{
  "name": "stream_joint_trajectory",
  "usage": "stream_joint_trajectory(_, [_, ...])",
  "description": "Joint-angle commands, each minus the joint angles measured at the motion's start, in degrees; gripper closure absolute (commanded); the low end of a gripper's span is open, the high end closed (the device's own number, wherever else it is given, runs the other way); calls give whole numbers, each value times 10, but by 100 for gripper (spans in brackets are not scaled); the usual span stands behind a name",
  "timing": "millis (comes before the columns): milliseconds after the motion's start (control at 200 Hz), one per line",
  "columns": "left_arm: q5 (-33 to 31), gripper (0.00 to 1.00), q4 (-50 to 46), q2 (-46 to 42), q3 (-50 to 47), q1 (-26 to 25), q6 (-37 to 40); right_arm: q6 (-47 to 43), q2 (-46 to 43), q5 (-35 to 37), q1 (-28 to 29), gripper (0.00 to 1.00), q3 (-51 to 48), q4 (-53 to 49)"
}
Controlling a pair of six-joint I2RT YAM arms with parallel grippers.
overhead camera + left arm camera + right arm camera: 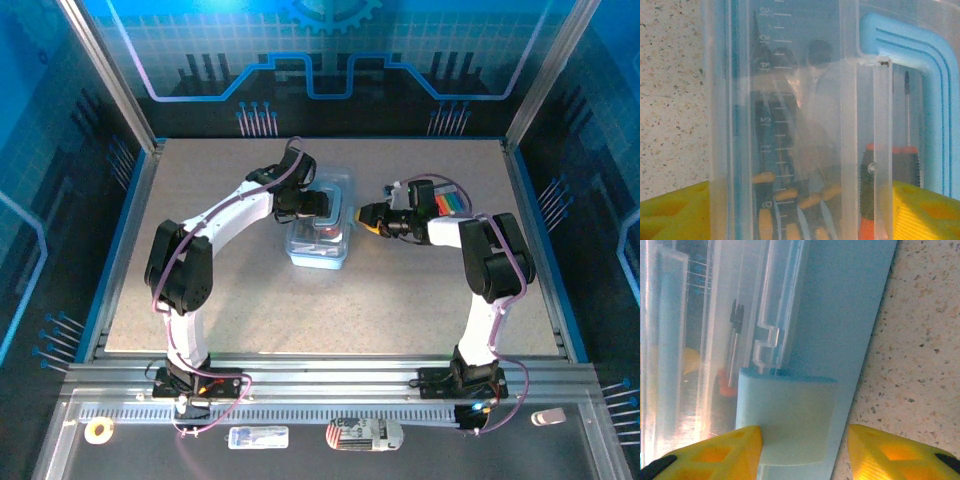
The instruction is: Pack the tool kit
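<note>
The tool kit (322,228) is a clear plastic box with blue trim, lying mid-table. Through its clear wall (790,100) I see a ruler, black tools with yellow grips and a red-and-black screwdriver (875,185). My left gripper (312,204) reaches over the box from the left; in the left wrist view this gripper (800,210) has its yellow fingers (670,215) against either side of the clear body. My right gripper (368,215) is at the box's right side. There it (805,445) stands open around the pale blue latch (790,415), left finger touching, right finger apart.
A rainbow-coloured item (452,203) lies behind the right wrist. The speckled table (250,310) has free room in front of the box. On the front rail lie a tape roll (98,430), a packet (258,437) and a striped object (362,433).
</note>
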Motion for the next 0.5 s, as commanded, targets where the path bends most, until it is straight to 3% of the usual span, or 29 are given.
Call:
stream_joint_trajectory(0, [22,60,-81,83,-48,4,-4,33,-2,-20,16,53,-12,43])
stream_joint_trajectory(370, [29,60,-77,87,-44,-2,-7,143,27,-59,20,74,-36,173])
stream_joint_trajectory(490, [34,60,-73,90,-47,-3,-7,152,39,-56,28,75,-38,185])
